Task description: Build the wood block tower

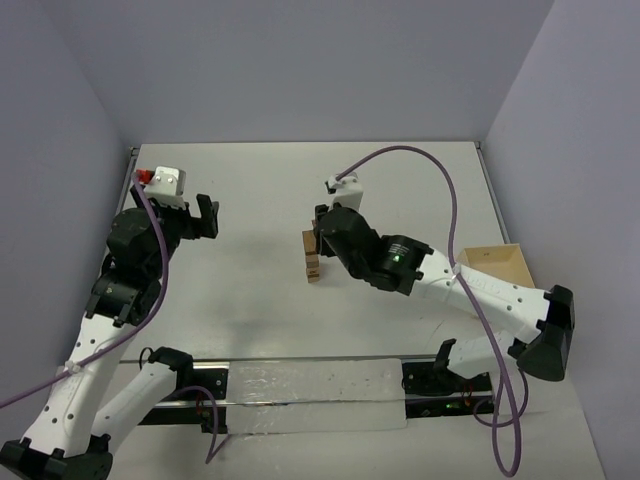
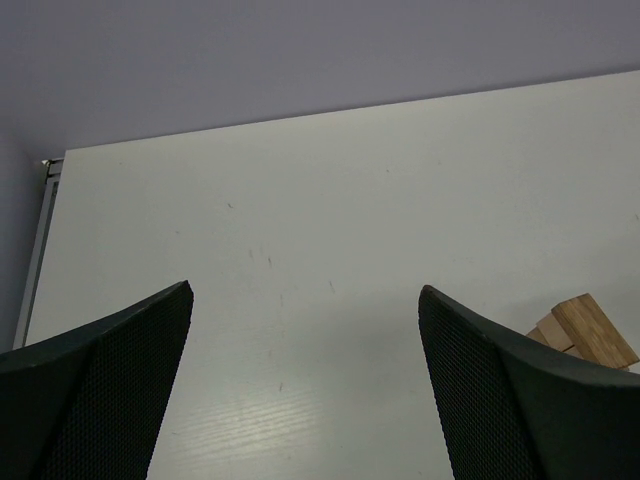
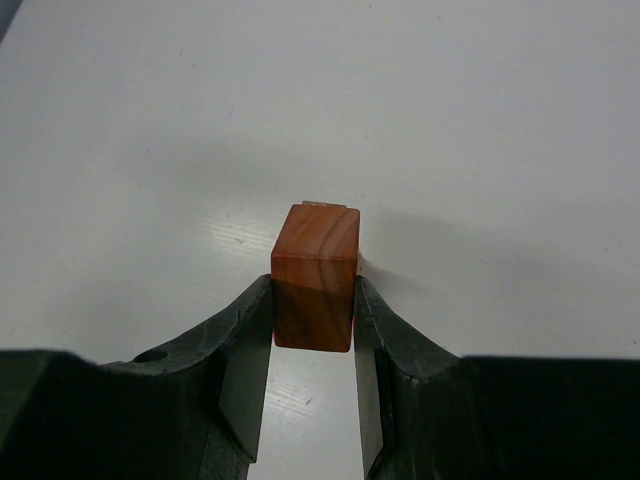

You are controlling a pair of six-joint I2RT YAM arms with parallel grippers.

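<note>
Right hand [image 3: 313, 292] pinching reddish-brown block [image 3: 315, 255] over wood block tower [image 1: 313, 267]; best squared on tower's top, lowered gently, released slowly. Left hand [image 2: 305, 290] spread wide, well apart from tower.

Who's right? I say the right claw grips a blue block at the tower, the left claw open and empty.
Only the colour is wrong: the right wrist view shows the block in the right gripper is reddish-brown. It is at the wood block tower; the left gripper is open, empty.
</note>
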